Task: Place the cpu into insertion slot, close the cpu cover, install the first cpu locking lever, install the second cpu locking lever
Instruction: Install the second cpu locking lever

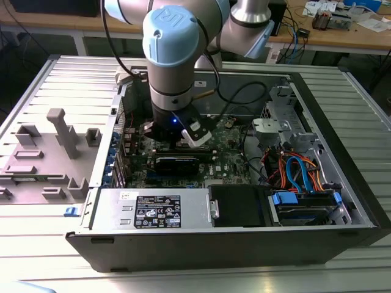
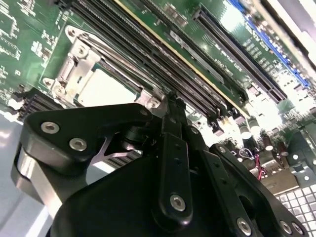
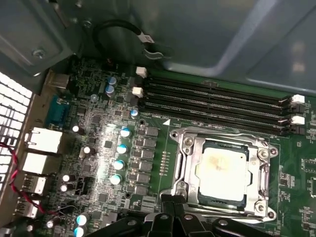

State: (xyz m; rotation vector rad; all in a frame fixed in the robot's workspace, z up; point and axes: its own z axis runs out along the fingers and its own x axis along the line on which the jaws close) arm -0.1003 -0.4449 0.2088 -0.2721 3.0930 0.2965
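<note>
**Cpu seated under cover, gripper parked at socket edge**

Deep inside the open computer case point(image 1: 342, 152), arm point(image 1: 174, 55) reaching straight down over the motherboard point(image 3: 98, 148). Probably posed that way to clear the case walls and to come at the socket from above.

Seated flat in the insertion slot point(image 3: 217, 201): the cpu point(image 3: 220, 165), pale metal top facing up, just beside the long black memory slots point(image 3: 212, 98) and well in from the board's edges. Lying down over it, the cpu cover point(image 3: 190, 158), its window framing the chip's top and its rim pressing on the chip's margins; judged lowered so the chip cannot lift out. Cannot tell whether either locking lever is hooked home.

Poised at the socket's edge opposite the memory slots, the gripper point(image 3: 174, 202), fingers drawn together with nothing seen between them. Looks set for pushing with a narrow tip, not for carrying, which would suit work on the slim hardware along the socket's rim. Same pinched tip seen in the second wrist view point(image 2: 170, 98), just beside the cover's corner; contact not clear.

Writing: a black label point(image 1: 157, 210) on the power supply along the case's near edge, carrying dense print and symbols, too small to make out. Faint marks on the chip's top, unreadable.
</note>
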